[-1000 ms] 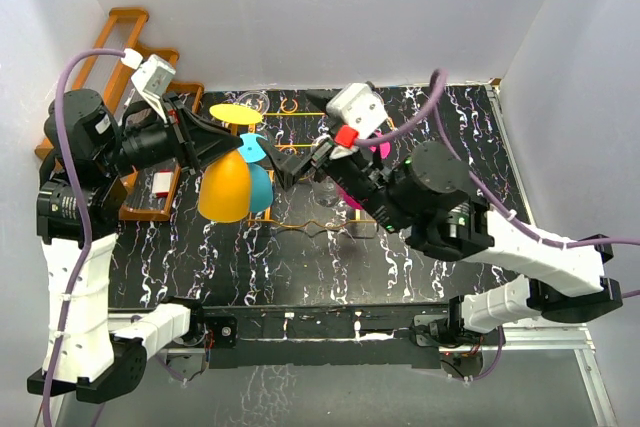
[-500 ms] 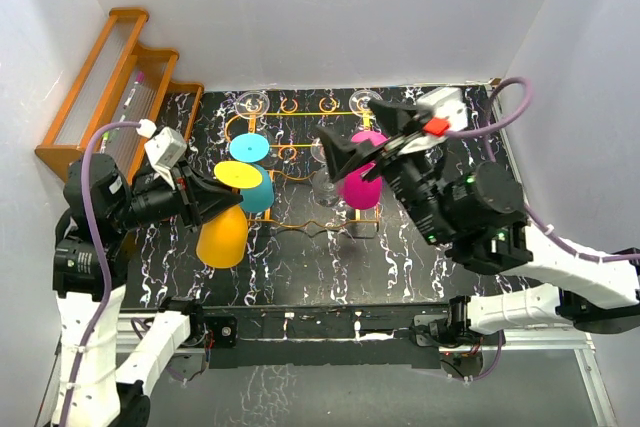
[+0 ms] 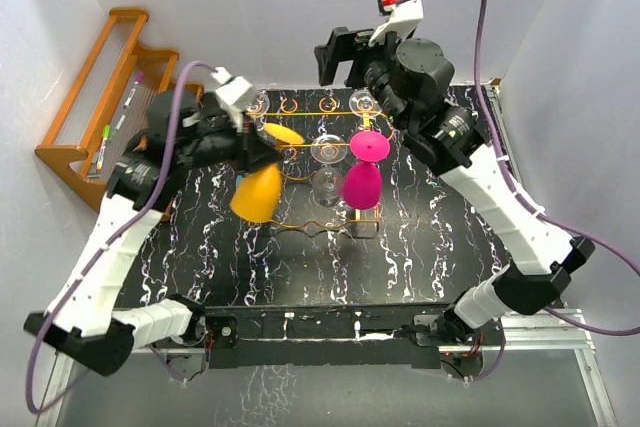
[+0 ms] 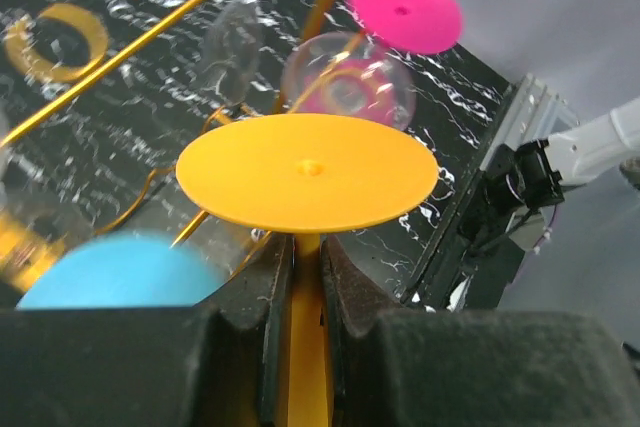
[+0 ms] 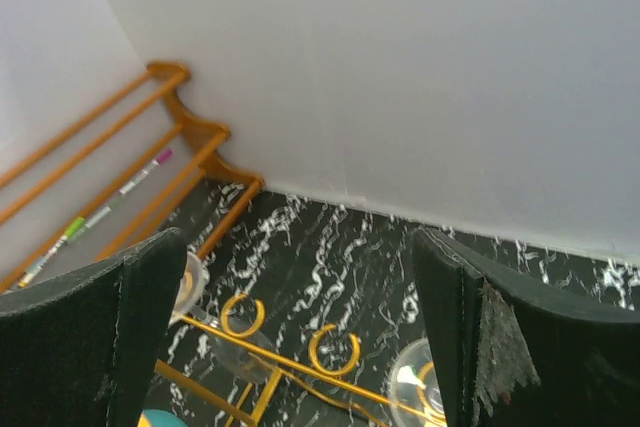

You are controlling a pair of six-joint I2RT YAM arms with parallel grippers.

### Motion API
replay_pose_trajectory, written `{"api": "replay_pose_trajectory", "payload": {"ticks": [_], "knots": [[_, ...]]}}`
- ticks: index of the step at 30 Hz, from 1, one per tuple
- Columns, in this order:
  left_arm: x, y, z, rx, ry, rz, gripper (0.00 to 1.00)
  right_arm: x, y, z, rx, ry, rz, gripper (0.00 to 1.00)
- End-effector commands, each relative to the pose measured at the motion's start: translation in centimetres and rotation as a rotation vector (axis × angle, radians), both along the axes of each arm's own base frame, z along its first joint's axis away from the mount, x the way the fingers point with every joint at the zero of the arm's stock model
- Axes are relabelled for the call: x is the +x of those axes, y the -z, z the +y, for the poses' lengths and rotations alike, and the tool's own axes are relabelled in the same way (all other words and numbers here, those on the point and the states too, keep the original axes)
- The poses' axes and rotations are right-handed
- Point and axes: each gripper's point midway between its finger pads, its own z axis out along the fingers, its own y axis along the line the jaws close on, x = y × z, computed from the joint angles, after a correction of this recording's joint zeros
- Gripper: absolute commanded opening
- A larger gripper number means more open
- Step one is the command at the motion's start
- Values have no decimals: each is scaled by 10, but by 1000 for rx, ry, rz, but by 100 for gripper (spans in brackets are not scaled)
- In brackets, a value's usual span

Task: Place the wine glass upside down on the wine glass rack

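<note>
Both arms have shifted since the earlier top views. The left arm swings up from the lower left toward frame centre and carries the orange wine glass (image 3: 257, 194) over to the wine glass rack (image 3: 308, 228). The right arm lifts off the rack area and now sits at upper centre, near the back wall.

Left gripper (image 4: 298, 265) is pinched narrow on the glass stem just under the foot. The bowl hangs down, so the glass is already inverted. We see it at the left part of the rack, foot tilted toward the rails. We cannot tell whether the stem is in a slot yet.

Right gripper (image 5: 300, 342) has its fingers spread wide, holds nothing, and looks out at the back wall.

Pink glass (image 3: 362, 183) sits inverted on the rack right of centre, with a clear glass (image 3: 328, 149) beside it. A teal glass (image 4: 110, 272) is blurred at low left in the left wrist view.

We judge the right arm is out of the way and the left is on approach. The stem needs to slide into a free slot, then release.
</note>
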Motion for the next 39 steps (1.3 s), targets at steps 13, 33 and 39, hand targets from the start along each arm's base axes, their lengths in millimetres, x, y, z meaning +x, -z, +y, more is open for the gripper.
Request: {"api": "replay_pose_trajectory", "payload": {"ticks": [13, 33, 39], "knots": [[-21, -9, -35, 35, 26, -58, 0, 14, 46, -65, 121, -97, 103, 98], [-5, 19, -25, -27, -108, -132, 0, 12, 60, -73, 100, -91, 104, 98], [0, 26, -25, -26, -130, -130, 0, 12, 59, -75, 99, -84, 101, 98]]}}
